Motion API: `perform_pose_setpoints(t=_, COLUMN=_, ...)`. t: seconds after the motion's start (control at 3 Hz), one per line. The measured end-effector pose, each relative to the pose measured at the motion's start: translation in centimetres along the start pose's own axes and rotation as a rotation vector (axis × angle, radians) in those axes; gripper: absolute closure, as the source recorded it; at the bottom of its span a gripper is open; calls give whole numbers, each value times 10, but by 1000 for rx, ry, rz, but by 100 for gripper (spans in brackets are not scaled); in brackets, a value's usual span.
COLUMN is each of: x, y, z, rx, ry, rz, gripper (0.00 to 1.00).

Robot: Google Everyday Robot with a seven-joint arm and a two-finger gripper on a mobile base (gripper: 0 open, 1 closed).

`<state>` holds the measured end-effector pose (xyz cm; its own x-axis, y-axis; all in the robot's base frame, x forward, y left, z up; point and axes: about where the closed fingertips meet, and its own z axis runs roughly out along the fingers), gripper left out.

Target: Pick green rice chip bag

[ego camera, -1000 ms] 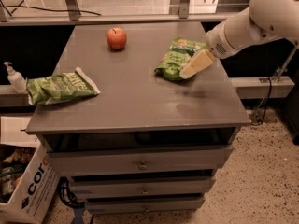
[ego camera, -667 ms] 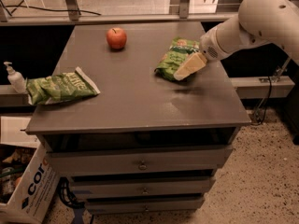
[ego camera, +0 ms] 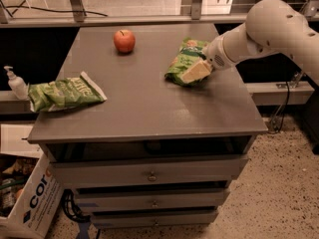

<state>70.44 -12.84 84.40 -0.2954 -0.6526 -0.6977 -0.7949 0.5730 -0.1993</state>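
Note:
The green rice chip bag [ego camera: 185,59] is puffy and bright green and lies on the right part of the grey cabinet top [ego camera: 144,103]. My gripper [ego camera: 197,71] comes in from the right on the white arm [ego camera: 269,29]. It rests low on the bag's near right side and touches it, covering part of it. The bag still lies on the cabinet top.
A red apple [ego camera: 124,40] sits at the back middle. A flatter light-green bag with white lettering [ego camera: 65,92] lies at the left edge. A pump bottle [ego camera: 16,82] stands left of the cabinet. A cardboard box [ego camera: 27,198] sits on the floor at lower left. Drawers [ego camera: 152,173] face front.
My gripper has slid a little to the left and slightly down onto the green rice chip bag. The bag, the apple and the other bag have not moved.

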Motion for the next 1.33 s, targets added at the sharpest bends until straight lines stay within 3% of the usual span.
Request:
perform_pose_setpoints(t=0.67, x=-10, y=-1, z=-2, rx=-4, ry=-51, rz=11, gripper=87)
perform_pose_setpoints(t=1.0, x=-28, y=-3, z=-14, rx=-6, ry=-115, rz=3, gripper=100)
perform_pose_setpoints(t=1.33, x=-51, y=-5, z=-33, rx=-15, ry=-199, rz=-2, gripper=100)
